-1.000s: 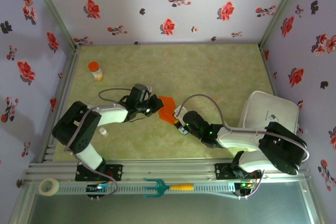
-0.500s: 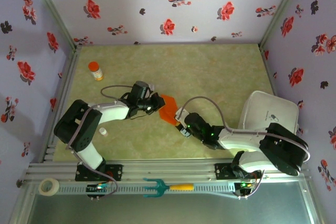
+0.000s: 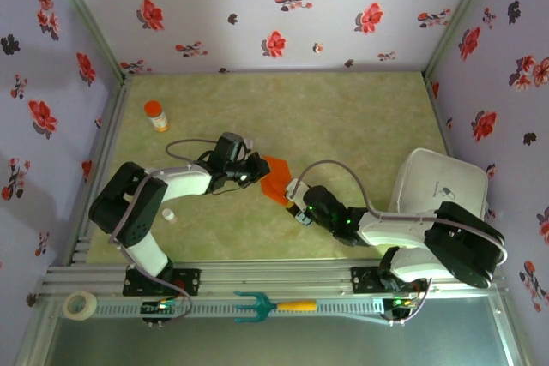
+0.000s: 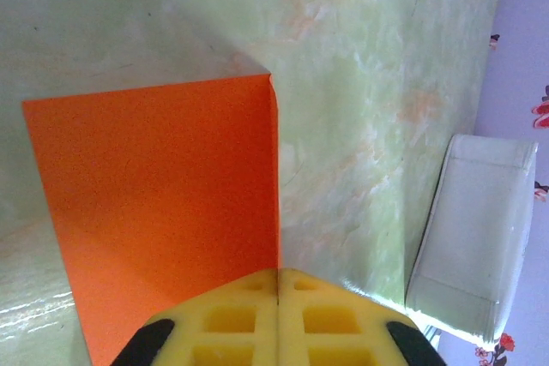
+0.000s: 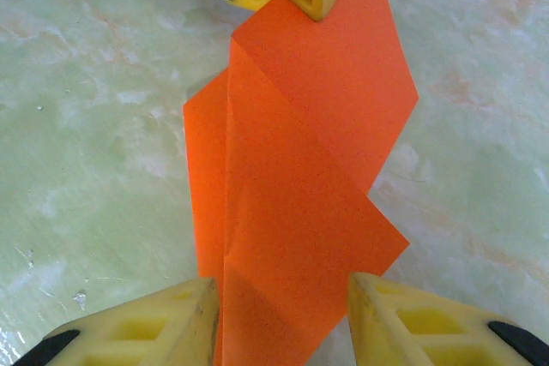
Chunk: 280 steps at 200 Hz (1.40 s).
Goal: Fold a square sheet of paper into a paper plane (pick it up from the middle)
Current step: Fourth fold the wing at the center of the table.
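- Left claw point(image 4: 279, 273) first: its two yellow ribbed fingers are squeezed flat against each other with no gap. They've got an edge of the thin orange-red sheet of paper point(image 4: 163, 203) pinched between them.
- From the right wrist camera we see that same pinch at the far corner of the paper, so the left claw has it by the far end.
- Right claw point(image 5: 283, 297): jaws sit roughly halfway apart, one yellow finger on each side of the paper's near end. The paper runs down into the gap between them. Its left edge sits right up against the left-hand finger, but we honestly can't tell if either finger is pressing on it.
- The paper itself isn't a flat square. There's a crease running lengthways, layers overlap, and a pointed corner sticks out on its right side.
- From the top camera, the paper sits between the two claws, over the pale green marbled tabletop point(image 3: 343, 117), about mid-table.
- Well off to the paper's right: a white rounded plastic box point(image 3: 437, 182).
- Far-left of the paper, well apart: a small bottle with an orange cap point(image 3: 155, 115), standing upright.
- Near-left of the paper, beside the left arm: a tiny white object point(image 3: 169, 214), too small for us to identify.
- On the metal rail on the near side of the paper: a teal fork tool with an orange handle point(image 3: 266, 305), and further left a roll of pale tape point(image 3: 81, 303).
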### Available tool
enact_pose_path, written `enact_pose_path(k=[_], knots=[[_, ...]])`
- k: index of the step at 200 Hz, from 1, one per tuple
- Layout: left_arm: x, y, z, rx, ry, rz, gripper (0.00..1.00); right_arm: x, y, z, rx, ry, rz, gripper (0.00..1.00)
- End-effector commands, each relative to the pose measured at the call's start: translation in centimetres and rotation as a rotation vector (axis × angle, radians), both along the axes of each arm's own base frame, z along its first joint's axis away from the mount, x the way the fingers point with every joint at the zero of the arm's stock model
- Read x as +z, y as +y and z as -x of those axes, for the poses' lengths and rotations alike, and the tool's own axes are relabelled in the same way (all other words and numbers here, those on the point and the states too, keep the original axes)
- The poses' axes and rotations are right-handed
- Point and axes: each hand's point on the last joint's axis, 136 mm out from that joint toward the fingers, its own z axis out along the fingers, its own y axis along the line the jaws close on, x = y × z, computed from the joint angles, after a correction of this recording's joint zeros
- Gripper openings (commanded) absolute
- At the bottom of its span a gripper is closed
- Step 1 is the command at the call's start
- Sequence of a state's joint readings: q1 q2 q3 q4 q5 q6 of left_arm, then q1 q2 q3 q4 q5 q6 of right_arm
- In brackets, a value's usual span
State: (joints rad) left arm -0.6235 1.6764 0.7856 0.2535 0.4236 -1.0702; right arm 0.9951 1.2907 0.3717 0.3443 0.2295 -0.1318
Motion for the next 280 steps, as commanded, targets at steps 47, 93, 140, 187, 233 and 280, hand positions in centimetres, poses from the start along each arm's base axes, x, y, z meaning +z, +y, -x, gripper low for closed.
enact_pose_path(k=[47,93,140,187,233,280], knots=[[0.2,-0.5,-0.4,-0.020,0.001,0.020,0.09,-0.8,0.7,0.2,0.036,-0.005,0.008,0.45],[0.3,-0.5,-0.3,-0.016,0.002,0.023,0.06,-1.0,0.8,-0.7,0.001,-0.046,0.021,0.44],[0.3,-0.6,-0.3,-0.015,0.003,0.026,0.05,-1.7,1.0,-1.1,-0.009,-0.055,0.051,0.41],[0.4,-0.5,-0.3,-0.012,0.003,0.028,0.04,-1.8,1.1,-1.2,-0.020,-0.054,0.052,0.34],[0.3,-0.5,-0.3,-0.010,0.006,0.027,0.04,-1.3,1.3,-1.2,-0.029,-0.053,0.021,0.35],[0.2,-0.5,-0.3,-0.010,0.008,0.026,0.04,-1.2,1.6,-1.3,-0.039,-0.048,0.000,0.36]])
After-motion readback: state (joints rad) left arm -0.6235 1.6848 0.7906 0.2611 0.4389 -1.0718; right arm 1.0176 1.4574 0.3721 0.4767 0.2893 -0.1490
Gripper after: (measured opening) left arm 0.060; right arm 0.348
